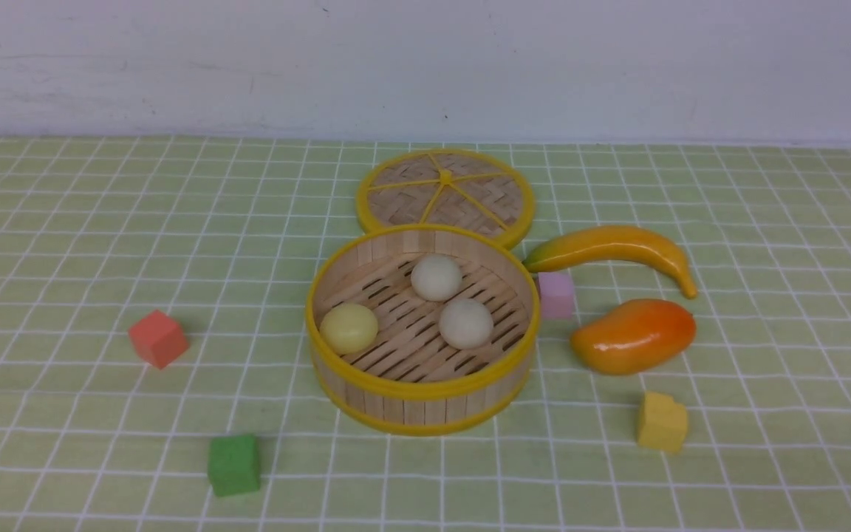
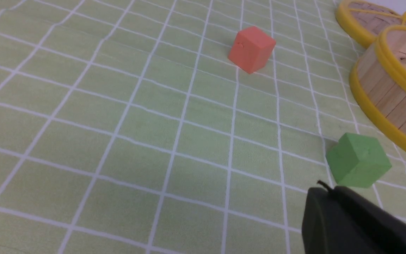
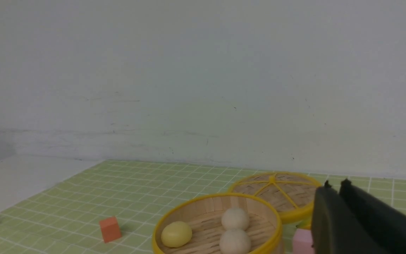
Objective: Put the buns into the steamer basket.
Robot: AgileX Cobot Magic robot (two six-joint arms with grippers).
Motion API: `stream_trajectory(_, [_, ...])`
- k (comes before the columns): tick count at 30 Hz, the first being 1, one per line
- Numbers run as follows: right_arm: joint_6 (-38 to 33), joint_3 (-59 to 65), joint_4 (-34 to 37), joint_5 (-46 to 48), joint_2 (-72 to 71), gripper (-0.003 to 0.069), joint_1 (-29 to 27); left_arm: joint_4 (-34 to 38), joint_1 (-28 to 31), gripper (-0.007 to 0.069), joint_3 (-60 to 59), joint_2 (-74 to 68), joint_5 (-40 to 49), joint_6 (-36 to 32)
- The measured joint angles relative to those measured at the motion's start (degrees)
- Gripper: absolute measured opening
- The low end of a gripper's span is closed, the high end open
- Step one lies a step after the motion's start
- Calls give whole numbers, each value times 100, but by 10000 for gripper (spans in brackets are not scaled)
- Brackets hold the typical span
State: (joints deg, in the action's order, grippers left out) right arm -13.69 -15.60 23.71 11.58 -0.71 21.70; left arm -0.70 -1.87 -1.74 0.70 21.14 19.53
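Nearby, pink cube (image 1: 556, 294) perhaps touching steamer basket (image 1: 411, 408), lid (image 1: 445, 188) behind

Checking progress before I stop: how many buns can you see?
3, all in the steamer basket: yellow bun left, beige bun at the back, second beige bun front right.
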Motion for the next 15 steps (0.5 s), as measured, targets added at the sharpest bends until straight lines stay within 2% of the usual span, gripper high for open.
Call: stream_trajectory(15, [0, 0, 0, 0, 0, 56, 0, 0, 0, 17, 0, 0, 9, 0])
